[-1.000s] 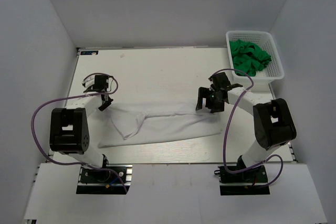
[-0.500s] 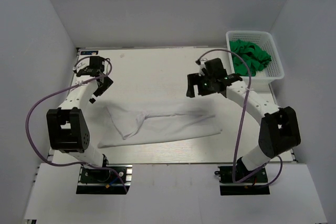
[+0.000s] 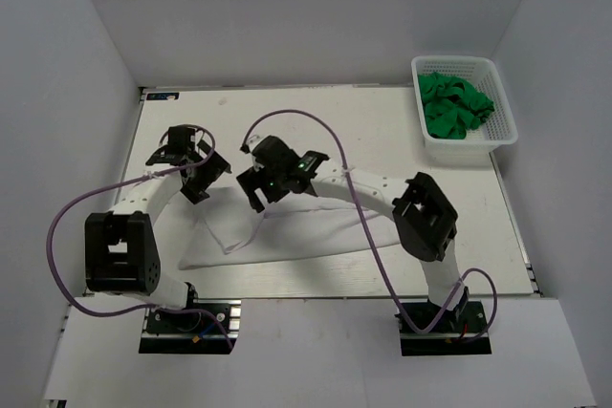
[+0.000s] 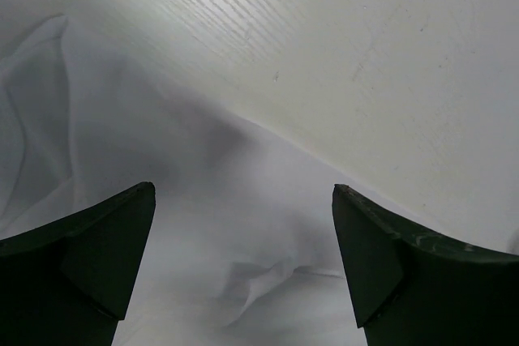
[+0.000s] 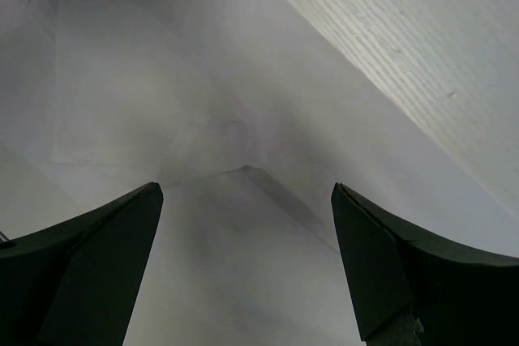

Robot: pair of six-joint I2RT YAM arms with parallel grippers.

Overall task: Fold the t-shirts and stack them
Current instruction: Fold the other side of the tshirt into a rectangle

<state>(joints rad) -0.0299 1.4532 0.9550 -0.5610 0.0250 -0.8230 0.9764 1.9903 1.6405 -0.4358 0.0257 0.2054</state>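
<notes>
Left tool (image 4: pixel 243 190) and right tool (image 5: pixel 247 188) both hang open and empty over the white t-shirt (image 3: pixel 316 236) sprawled lower-centre on the bench (image 3: pixel 363 131), so I'd pinch its upper edge evenly, probably one layer, then fold.

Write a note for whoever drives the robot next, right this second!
Left gripper: open, holding nothing, over the far edge of the white t-shirt near its left end.
Right gripper: open, holding nothing, reaching across to the same end of the shirt, beside the left gripper.
White t-shirt: lies as a long rumpled strip across the table.
Green t-shirts: bunched in the white basket at the far right corner.
Done: the white shirt looks folded lengthwise. Nothing is stacked.
Left: finish folding the white shirt, then take out, fold and stack the green ones.
</notes>
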